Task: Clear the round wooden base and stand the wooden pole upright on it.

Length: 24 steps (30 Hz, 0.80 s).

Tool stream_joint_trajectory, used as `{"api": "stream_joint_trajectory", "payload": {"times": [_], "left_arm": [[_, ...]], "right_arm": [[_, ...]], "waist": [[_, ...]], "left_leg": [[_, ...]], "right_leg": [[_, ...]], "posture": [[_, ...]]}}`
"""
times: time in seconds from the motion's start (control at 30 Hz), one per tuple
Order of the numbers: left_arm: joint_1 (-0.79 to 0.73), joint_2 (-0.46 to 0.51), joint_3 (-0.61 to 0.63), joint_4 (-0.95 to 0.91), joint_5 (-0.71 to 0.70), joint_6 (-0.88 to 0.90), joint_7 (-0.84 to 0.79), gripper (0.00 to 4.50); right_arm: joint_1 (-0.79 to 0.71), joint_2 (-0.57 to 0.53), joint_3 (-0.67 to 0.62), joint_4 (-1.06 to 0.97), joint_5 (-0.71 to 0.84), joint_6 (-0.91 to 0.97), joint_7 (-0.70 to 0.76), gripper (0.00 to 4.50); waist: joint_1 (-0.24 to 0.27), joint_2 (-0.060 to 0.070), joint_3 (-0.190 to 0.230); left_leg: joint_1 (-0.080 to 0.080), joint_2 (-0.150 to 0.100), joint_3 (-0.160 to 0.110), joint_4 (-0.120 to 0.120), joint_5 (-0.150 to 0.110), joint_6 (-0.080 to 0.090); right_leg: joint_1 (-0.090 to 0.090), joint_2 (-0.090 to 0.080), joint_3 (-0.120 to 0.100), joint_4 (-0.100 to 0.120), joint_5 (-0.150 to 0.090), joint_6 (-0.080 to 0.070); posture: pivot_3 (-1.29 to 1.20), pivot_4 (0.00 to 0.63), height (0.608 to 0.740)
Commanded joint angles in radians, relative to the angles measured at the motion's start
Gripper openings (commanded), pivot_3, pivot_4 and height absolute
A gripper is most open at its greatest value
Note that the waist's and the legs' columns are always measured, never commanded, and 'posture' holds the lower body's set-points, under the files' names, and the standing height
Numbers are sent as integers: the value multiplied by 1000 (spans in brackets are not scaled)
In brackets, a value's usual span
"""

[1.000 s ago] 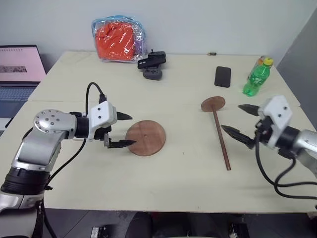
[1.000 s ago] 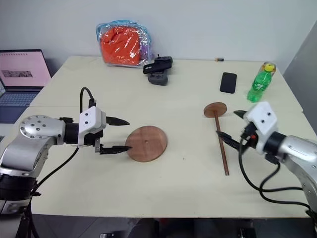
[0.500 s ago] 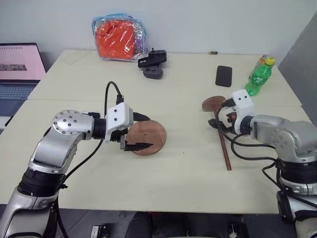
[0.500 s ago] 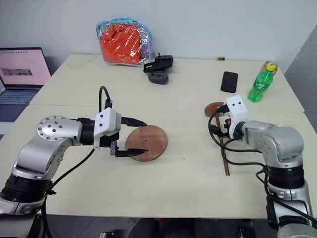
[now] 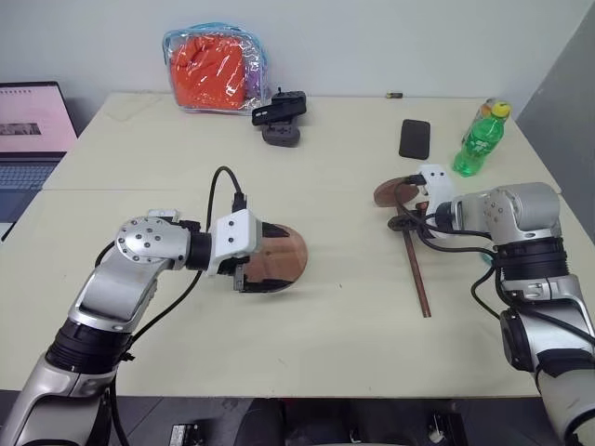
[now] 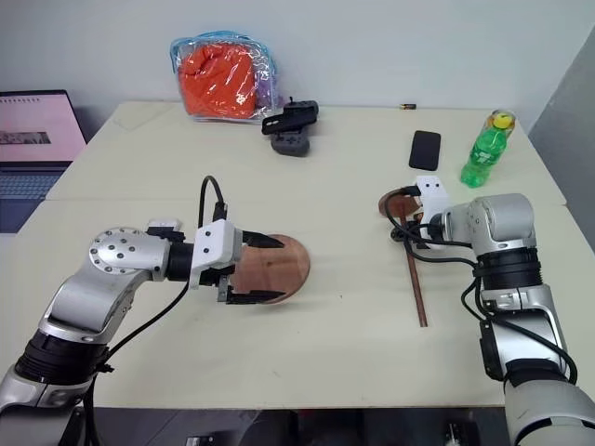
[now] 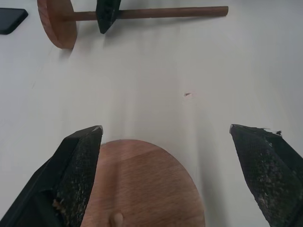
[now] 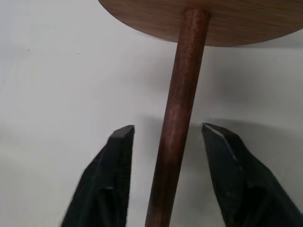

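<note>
The round wooden base [image 5: 286,255], a flat reddish-brown disc with a small centre hole, lies on the table left of centre. My left gripper [image 5: 272,258] is open, with one finger on each side of the base [image 7: 142,189], well above it, reaching in from its left side. The wooden pole [image 5: 418,274] lies flat at the right, its fixed end disc [image 5: 389,193] pointing away from me. My right gripper [image 8: 166,127] is down over the pole just below that disc. Its fingers straddle the rod, with a narrow gap showing on each side.
At the table's far side are an orange bag in a clear pouch [image 5: 209,65], a black device [image 5: 279,119], a black phone [image 5: 415,138] and a green bottle [image 5: 482,141]. A laptop [image 5: 28,130] stands off the table's left edge.
My right gripper swung forward and down from beside the pole to over it near the disc, and its fingers narrowed. My left gripper slid right until its fingers straddle the base.
</note>
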Motion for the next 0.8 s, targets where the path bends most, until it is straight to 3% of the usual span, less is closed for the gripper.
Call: {"api": "stream_joint_trajectory", "payload": {"times": [0.03,0.1,0.2,0.47,0.6,0.67,0.8], "left_arm": [[6,7,29,-40,-4,-15,16,4500],[12,8,32,-43,-8,-18,20,4500],[16,6,37,-43,-12,-18,23,4500],[7,9,61,-19,-30,4,19,4500],[82,79,153,-2,-37,38,29,4500],[122,106,197,1,-44,46,35,4500],[213,149,311,0,-75,74,49,4500]], "right_arm": [[-31,4,-12,6,-14,4,21,1247],[-29,7,-8,-2,-12,2,38,693],[-24,21,-29,-16,-18,12,29,229],[-31,64,-119,-153,9,43,14,223],[14,123,-119,-549,103,-117,85,223],[58,201,-152,-633,140,-218,88,223],[180,302,-76,-722,72,-559,126,223]], "waist": [[0,0,0],[0,0,0],[0,0,0],[0,0,0],[-12,1,0],[-24,1,0],[-23,1,0]], "left_leg": [[0,0,0,0,0,0],[0,0,0,0,0,0],[0,0,0,0,0,0],[0,0,0,0,0,0],[-3,1,-1,0,0,0],[-4,2,-3,-1,0,0],[-4,3,-7,-1,0,0]], "right_leg": [[0,0,0,0,0,0],[0,0,0,0,0,0],[0,0,0,0,0,0],[0,0,0,0,0,0],[-3,0,0,1,0,0],[-4,1,-1,0,0,0],[-3,1,-2,1,0,0]], "posture": [[0,150,740],[0,150,740],[0,150,740],[0,150,740],[0,150,740],[0,150,740],[0,150,740]]}}
